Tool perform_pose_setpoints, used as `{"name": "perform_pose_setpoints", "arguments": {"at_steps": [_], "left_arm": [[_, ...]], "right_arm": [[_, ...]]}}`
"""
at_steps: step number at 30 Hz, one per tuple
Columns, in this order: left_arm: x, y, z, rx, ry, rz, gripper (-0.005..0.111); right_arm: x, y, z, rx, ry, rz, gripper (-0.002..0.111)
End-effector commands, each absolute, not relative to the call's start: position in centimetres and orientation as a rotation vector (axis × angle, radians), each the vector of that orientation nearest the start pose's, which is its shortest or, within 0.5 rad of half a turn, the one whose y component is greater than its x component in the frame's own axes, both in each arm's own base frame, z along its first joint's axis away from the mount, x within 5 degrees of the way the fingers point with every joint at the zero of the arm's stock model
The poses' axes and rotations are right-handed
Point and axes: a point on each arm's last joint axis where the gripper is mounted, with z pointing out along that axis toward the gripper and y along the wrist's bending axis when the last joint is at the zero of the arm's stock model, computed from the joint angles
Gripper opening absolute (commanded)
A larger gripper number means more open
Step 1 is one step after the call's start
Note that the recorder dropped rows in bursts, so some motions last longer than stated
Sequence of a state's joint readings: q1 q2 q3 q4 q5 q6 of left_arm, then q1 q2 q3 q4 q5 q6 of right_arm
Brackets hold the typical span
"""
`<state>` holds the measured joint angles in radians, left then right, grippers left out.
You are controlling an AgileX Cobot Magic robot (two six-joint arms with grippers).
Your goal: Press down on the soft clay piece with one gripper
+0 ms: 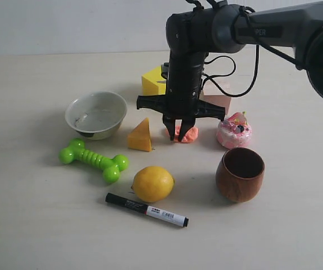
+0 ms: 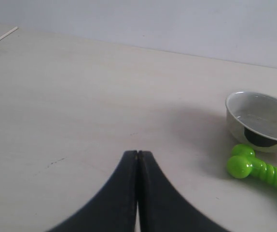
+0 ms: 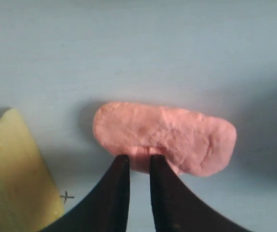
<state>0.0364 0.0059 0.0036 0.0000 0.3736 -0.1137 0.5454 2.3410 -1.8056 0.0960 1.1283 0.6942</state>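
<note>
The small flat salmon-orange soft clay piece (image 1: pixel 189 135) lay on the pale worktop (image 1: pixel 32 225), between the yellow-orange cheese-like wedge (image 1: pixel 140 136) and the pink-and-white toy cake (image 1: pixel 234 130); the black right gripper (image 1: pixel 178 136) stood upright over it, its jaws narrow with a slim gap and holding nothing; in the right wrist view the tips met the blob's near edge, though contact could not be told for sure. The black left gripper (image 2: pixel 138 153) hung over bare worktop well apart from the clay, its jaws pressed fully together.

To press well, the right gripper would probably do best to shift a little toward the blob's middle, since the tips sat at its rim; a straight, slow descent with the jaws kept narrow should dent the clay rather than drag it; sideways drift risked nudging the wedge just beside it.

Counted: one clay piece; one wedge; one toy cake; one round metal bowl (image 1: pixel 67 115); one bright green ridged bone-shaped toy (image 1: pixel 94 160); one yellow lemon (image 1: pixel 153 183); one black-and-white marker pen (image 1: pixel 146 209); one brown wooden cup (image 1: pixel 237 184); one yellow block (image 1: pixel 152 81) and one brownish box (image 1: pixel 218 101) behind the arm; two grippers.
</note>
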Motion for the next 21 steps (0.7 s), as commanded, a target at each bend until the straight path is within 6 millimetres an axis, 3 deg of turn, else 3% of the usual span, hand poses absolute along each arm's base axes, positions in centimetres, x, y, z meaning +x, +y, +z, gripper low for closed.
{"name": "perform_pose_setpoints", "arguments": {"at_steps": [1, 3, 12, 14, 17, 21], "left_arm": [[5.3, 0.1, 18.0, -0.146, 1.841, -0.072, 0.000], [5.3, 0.1, 18.0, -0.146, 1.841, -0.072, 0.000], [5.3, 0.1, 18.0, -0.146, 1.841, -0.072, 0.000], [5.3, 0.1, 18.0, -0.146, 1.841, -0.072, 0.000], [5.3, 0.1, 18.0, -0.146, 1.841, -0.072, 0.000], [5.3, 0.1, 18.0, -0.146, 1.841, -0.072, 0.000]], "right_arm": [[38.7, 24.6, 12.1, 0.275, 3.185, 0.115, 0.026], [38.7, 24.5, 12.1, 0.276, 3.186, 0.113, 0.031], [38.8, 24.4, 13.9, 0.256, 3.143, 0.136, 0.032], [38.8, 24.3, 14.6, 0.243, 3.125, 0.128, 0.025], [38.8, 23.9, 16.7, 0.174, 3.070, 0.121, 0.000], [38.7, 23.4, 18.8, 0.112, 3.023, 0.097, 0.000]]}}
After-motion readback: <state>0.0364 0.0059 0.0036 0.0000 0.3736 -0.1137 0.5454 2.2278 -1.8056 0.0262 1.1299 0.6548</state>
